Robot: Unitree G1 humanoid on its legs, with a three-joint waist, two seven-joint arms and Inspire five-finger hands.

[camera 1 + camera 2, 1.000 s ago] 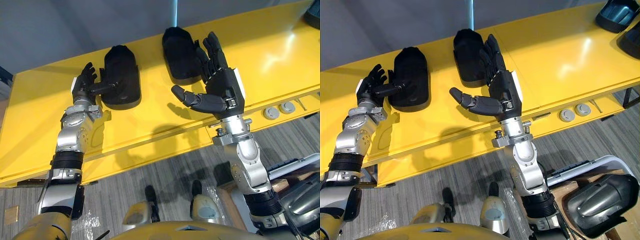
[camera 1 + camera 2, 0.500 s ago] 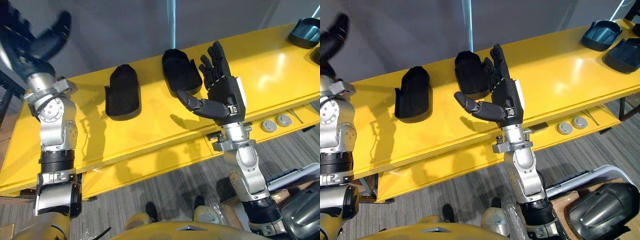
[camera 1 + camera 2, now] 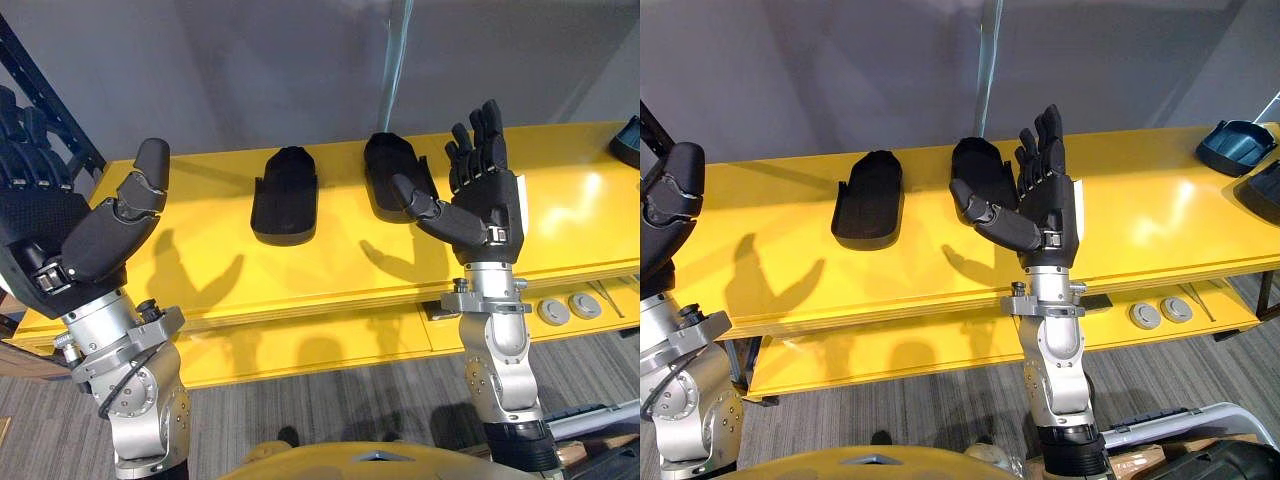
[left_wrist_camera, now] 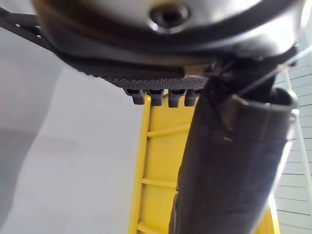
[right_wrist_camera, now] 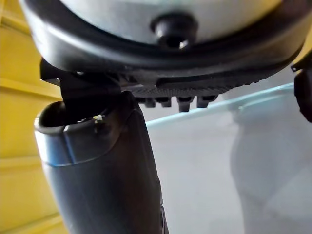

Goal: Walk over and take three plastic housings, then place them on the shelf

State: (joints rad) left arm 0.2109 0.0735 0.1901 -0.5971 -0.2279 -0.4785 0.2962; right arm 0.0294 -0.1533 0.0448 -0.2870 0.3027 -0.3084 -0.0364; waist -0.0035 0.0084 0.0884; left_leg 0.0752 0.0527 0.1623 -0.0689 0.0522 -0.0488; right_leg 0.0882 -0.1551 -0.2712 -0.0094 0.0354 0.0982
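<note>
1. Along the far edge of the yellow bench [image 3: 230, 285] lie two black plastic housings, side by side but apart, both flat on the bench top.
2. The left housing [image 3: 285, 195] has its rounded end toward the far edge and its open end toward me. The right housing [image 3: 385, 172] lies the same way (from my head I see it just past my right thumb).
3. My left hand [image 3: 60, 225] is up in front of the bench's left end. Its fingers are straight, its thumb is spread wide, and it holds nothing.
4. My right hand [image 3: 487, 205] stands upright over the near edge, about the middle of the bench. Its fingers are straight and slightly fanned, its thumb juts out toward the left, and it is empty too.
5. Neither hand touches a housing; both housings lie well beyond my palms.
6. A dark blue tray [image 3: 1236, 146] sits at the bench's right end, near the far edge.
7. Two round grey discs [image 3: 553, 311] sit close together on the lower ledge under the near edge, to the right of my right arm.
</note>
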